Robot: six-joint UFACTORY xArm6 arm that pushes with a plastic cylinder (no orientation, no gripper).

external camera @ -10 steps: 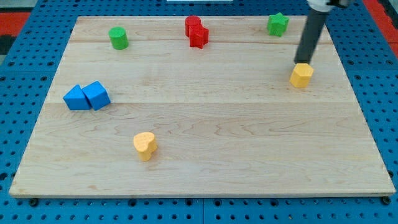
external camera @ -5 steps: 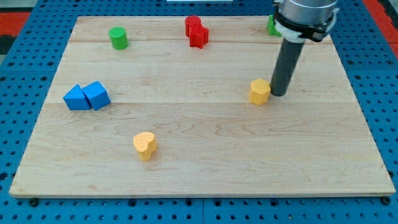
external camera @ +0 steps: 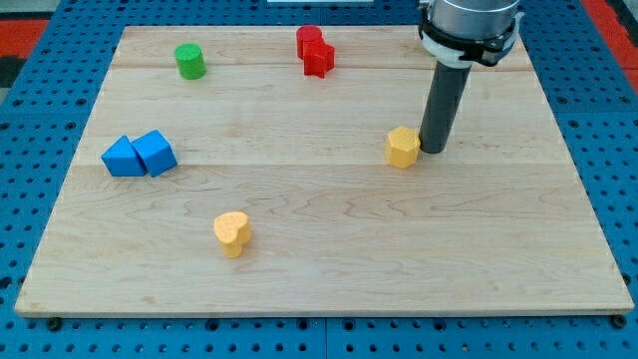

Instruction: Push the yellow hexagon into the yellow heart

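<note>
My tip (external camera: 432,150) stood against the yellow hexagon (external camera: 403,147), touching it from about three o'clock. The arm carried no pincer to open or close, only a bare rod, so nothing was grasped.

The hexagon sat right of the board's centre. The yellow heart (external camera: 232,233) lay well apart from it, at roughly eight o'clock, low and left on the wooden board (external camera: 319,289).

The hexagon looked like a small, stiff, light block that would slide easily on the smooth wood and could turn off the rod if struck away from its middle. Since the rod could only push, the best contact seemed to be on the flat face opposite the heart, near two o'clock. From three o'clock, a push would likely send it straight left, past the heart.

Two blue blocks (external camera: 139,155), touching each other, lay at the left. A green cylinder (external camera: 189,61) and two red blocks (external camera: 315,50) sat along the top.
</note>
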